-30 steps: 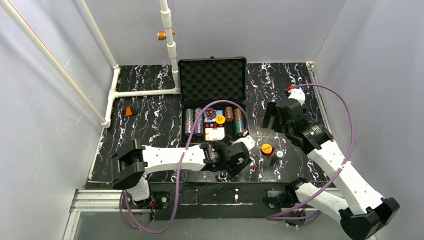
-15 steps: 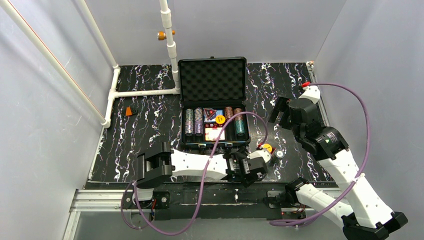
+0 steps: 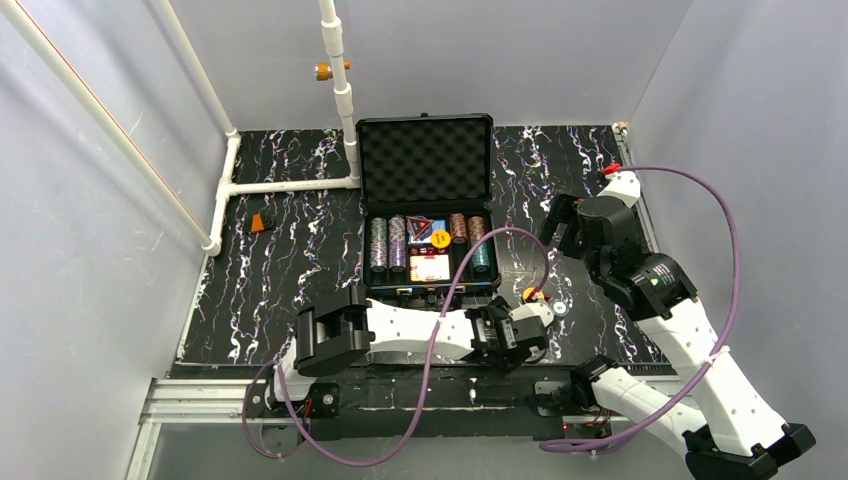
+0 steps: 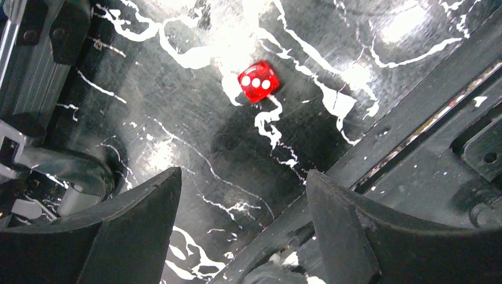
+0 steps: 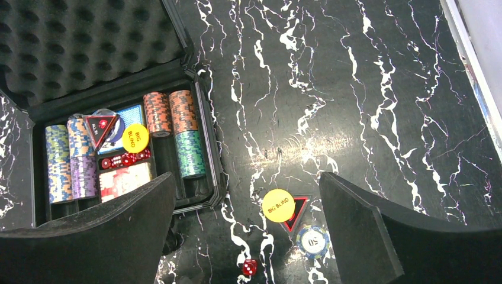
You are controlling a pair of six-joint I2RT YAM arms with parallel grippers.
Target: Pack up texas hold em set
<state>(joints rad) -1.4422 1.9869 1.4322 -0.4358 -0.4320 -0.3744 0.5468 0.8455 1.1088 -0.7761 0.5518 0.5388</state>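
The black rectangular hard case (image 3: 425, 160) with egg-crate foam lid lies open mid-table, multicoloured poker chip rows (image 5: 190, 154) already inside. The right gripper (image 5: 245, 177) and left gripper (image 4: 243, 177) both gape empty. Still loose by its front-right corner: yellow round disc (image 5: 278, 205), striped chip (image 5: 312, 241), and a small red die (image 4: 258, 81) below the left gripper

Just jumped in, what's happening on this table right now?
The case lies open, chips, cards and dice inside. Loose on the table beside it: a red die, a yellow disc, a triangle marker and a single chip. The left pincer hovers open by the die, not touching it; the right pincer hangs open, empty.
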